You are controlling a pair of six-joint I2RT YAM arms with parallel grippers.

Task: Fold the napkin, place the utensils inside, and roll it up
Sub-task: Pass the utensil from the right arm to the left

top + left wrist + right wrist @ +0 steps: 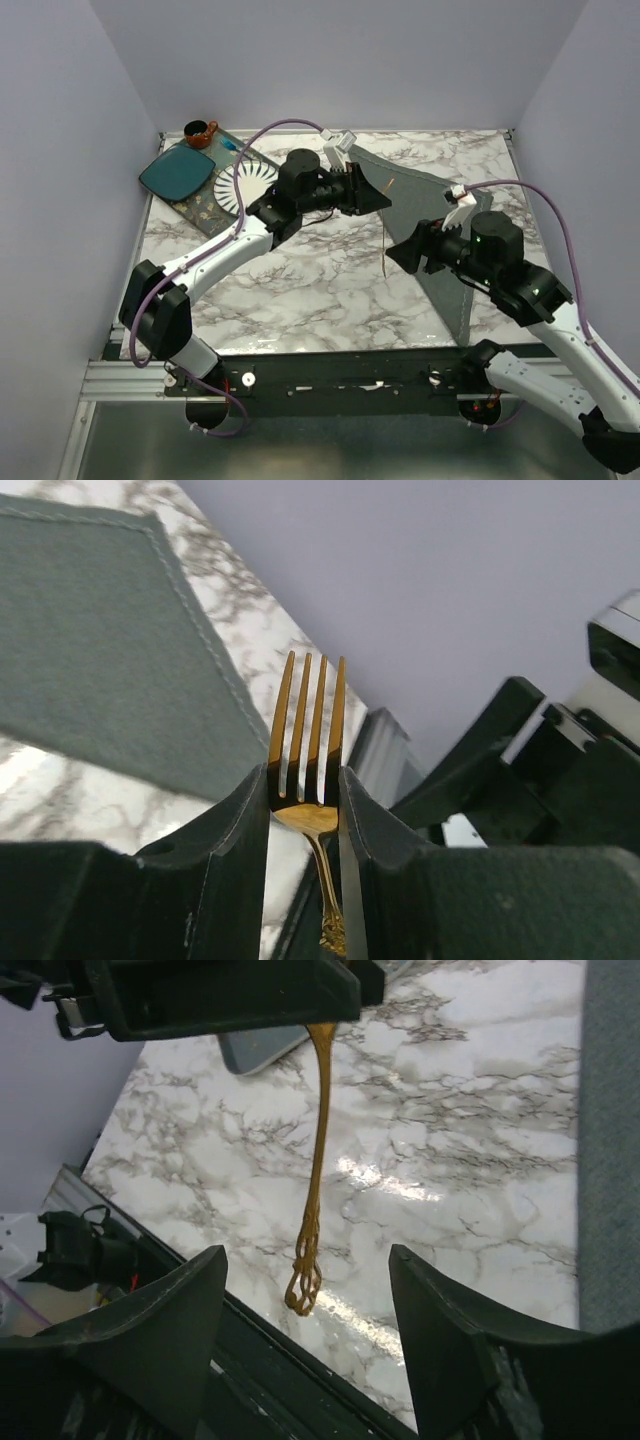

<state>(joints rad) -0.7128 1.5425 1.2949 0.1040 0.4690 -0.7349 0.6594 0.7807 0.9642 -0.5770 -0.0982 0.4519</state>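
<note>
With its head showing past the left claw (378,197) from above, the fork (385,248) hangs handle-down below it, just ahead of the empty, wide-open right claw (400,252) and beside the napkin (450,240). Far behind the left claw, a patterned tray (205,210) holds a teal plate (180,172) and a white plate (235,185); what the cup (200,133) contains cannot be made out.

Left wrist: the fingers (230,840) pinch the fork (308,730) at its neck, tines upward, with the napkin (100,630) beyond.

Right wrist: the fingers (160,1330) are spread wide. The fork (318,1160) dangles beyond them, its top hidden by the left claw (310,995), and the napkin (612,1140) is cut off at the right.

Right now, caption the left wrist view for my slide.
Left gripper clamps a gold fork at its neck, tines outward; dark grey napkin lies on the marble table.
</note>
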